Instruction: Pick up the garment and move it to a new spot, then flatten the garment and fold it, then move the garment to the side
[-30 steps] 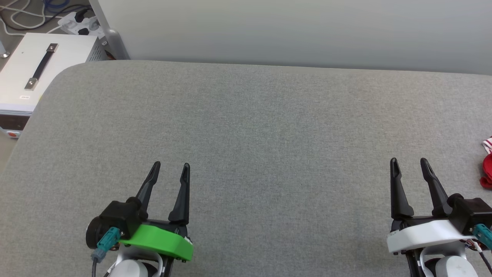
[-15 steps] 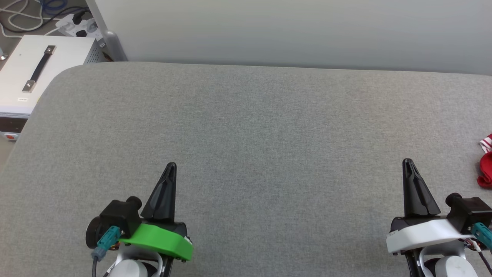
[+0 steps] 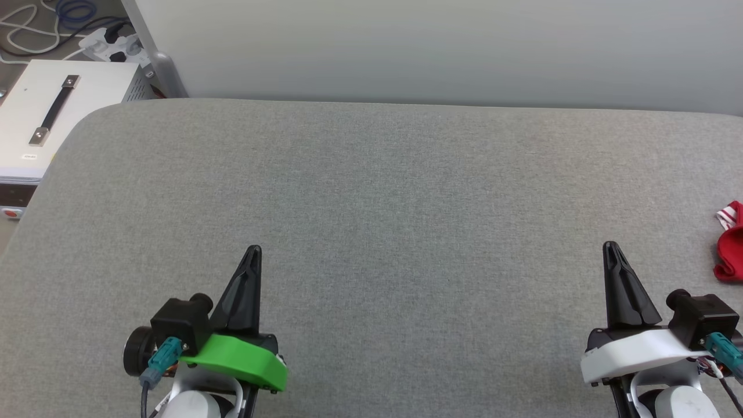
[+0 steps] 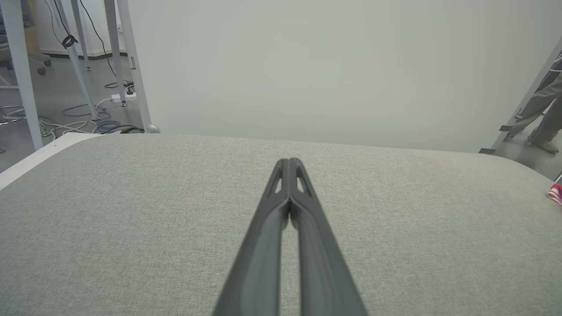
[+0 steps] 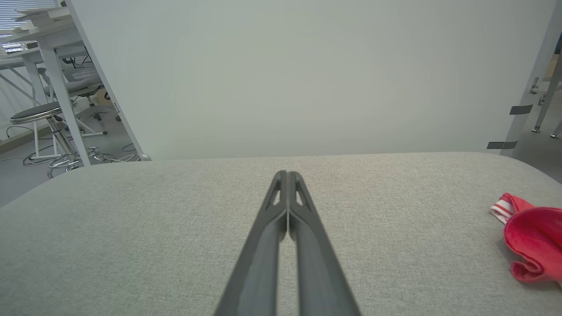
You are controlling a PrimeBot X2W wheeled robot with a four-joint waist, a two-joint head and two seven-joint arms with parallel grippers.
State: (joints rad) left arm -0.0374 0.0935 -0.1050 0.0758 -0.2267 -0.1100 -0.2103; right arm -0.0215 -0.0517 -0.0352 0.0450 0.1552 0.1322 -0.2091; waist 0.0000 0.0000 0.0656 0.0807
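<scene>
The garment (image 3: pixel 730 249) lies bunched at the far right edge of the grey padded table (image 3: pixel 395 191); only a red fold with red-white striped trim shows. The right wrist view has the garment (image 5: pixel 533 243) at its right edge, and a red sliver of garment (image 4: pixel 556 192) sits at the left wrist view's right edge. My right gripper (image 3: pixel 610 248) is shut and empty, hovering left of the garment, apart from it. My left gripper (image 3: pixel 253 252) is shut and empty at the lower left, far from the cloth. Both grippers' fingers (image 4: pixel 289 184) (image 5: pixel 286 193) press together over bare table.
A white box with a black handle (image 3: pixel 52 110) stands off the table's left corner, with cables and a power strip (image 3: pixel 110 40) behind it. A pale wall panel (image 3: pixel 441 46) runs along the far edge. A person's legs (image 4: pixel 542 109) stand beyond the table's right end.
Both grippers went from open to shut. The head camera shifted slightly, so the table sits a little lower and more of the garment shows at the right edge.
</scene>
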